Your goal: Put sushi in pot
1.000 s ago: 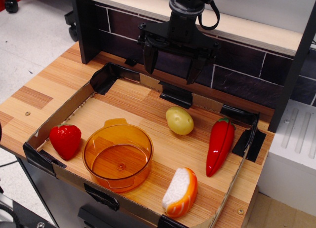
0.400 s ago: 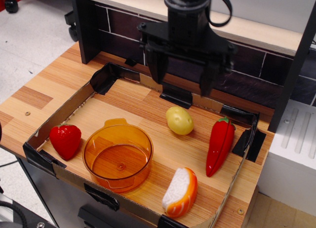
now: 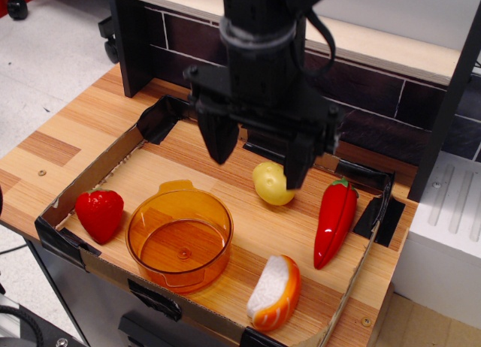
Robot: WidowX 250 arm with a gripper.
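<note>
Observation.image is showing the black gripper (image 3: 258, 161) hanging over the middle of a shallow cardboard tray (image 3: 98, 170) on a wooden table (image 3: 52, 140). Its two fingers (image 3: 219, 140) are spread wide apart and holding nothing. The right finger is partly covering the yellow potato (image 3: 270, 188). The sushi (image 3: 274, 292) is lying at the tray's front edge, free of the gripper, orange layer facing right. The pot (image 3: 179, 238) is sitting empty to the left of the sushi, near it but not touching. A red strawberry (image 3: 99, 214) is resting just left of the pot, and a red chili pepper (image 3: 334, 220) is lying along the tray's right side.
</note>
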